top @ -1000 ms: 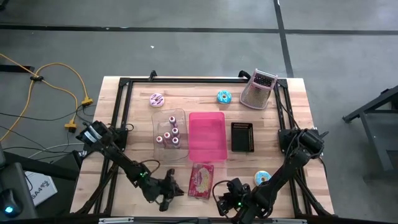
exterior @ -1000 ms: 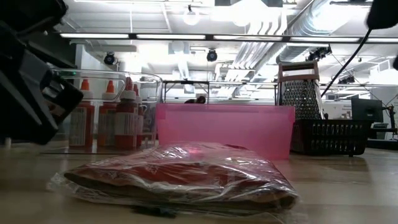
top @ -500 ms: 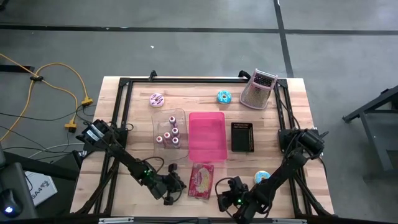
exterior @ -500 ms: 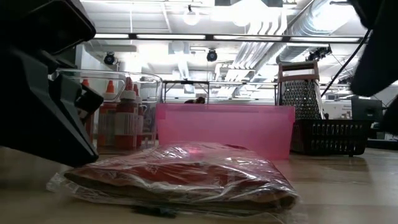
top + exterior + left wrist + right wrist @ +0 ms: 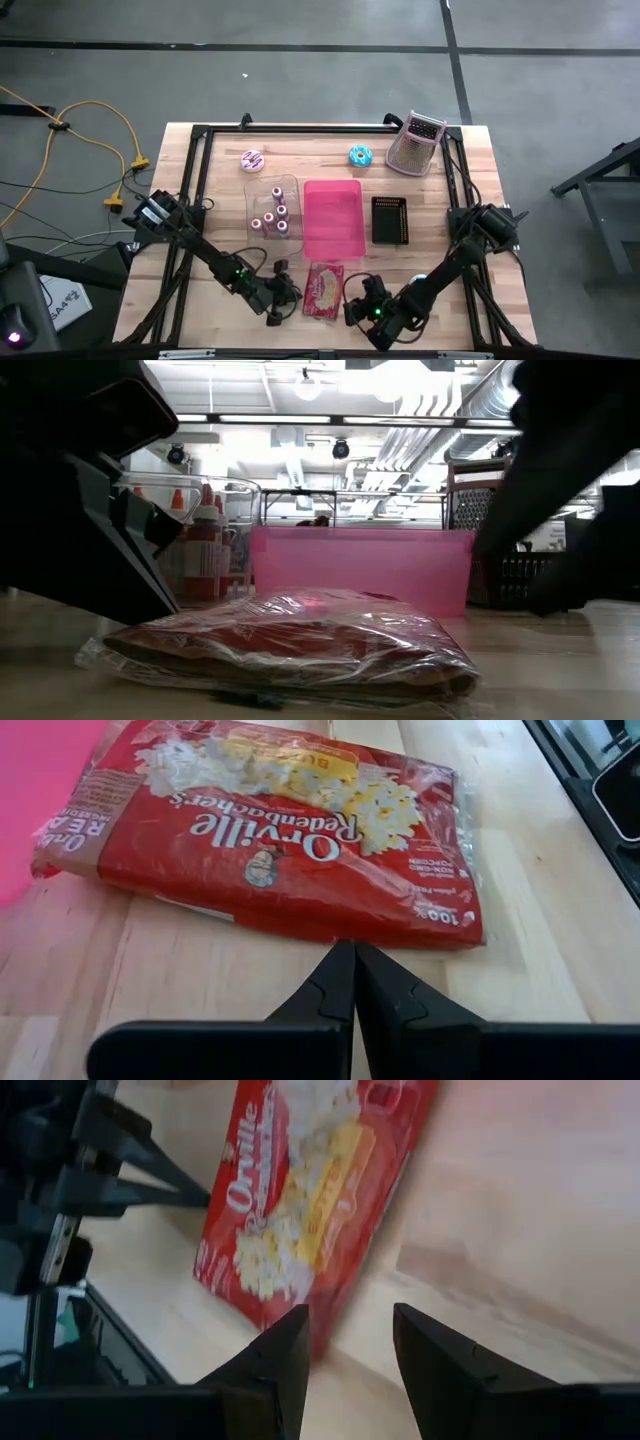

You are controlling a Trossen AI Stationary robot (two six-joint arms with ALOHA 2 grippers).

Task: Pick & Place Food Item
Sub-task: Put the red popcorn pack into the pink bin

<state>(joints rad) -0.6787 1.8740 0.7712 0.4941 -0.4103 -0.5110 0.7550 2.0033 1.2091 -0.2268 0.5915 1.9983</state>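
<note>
Currently, popcorn bag (image 5: 323,290): lies flat at the table's (image 5: 500,190) near edge, just in front of the pink bin (image 5: 333,218).
Left gripper (image 5: 283,291): set low just beside the bag's left edge; fingers (image 5: 352,982) pressed together, tips just short of the wrapper, nothing held.
Right gripper (image 5: 358,302): set low just beside the bag's right edge; fingers (image 5: 290,1342) spread, a gap shown between them, bag (image 5: 300,1210) ahead, nothing held.
Room: bare wood left only as narrow strips on either side of the bag; bin closes off the far side.
Bottle tray (image 5: 273,215): beside the bin's left wall.
Black basket (image 5: 390,221): beside the bin's right wall.
Wrist views only: "Orville Redenbacher's" print read on the bag (image 5: 280,840).
Low view only: crinkled clear wrap (image 5: 290,640) seen; both arms loom dark at the sides.
</note>
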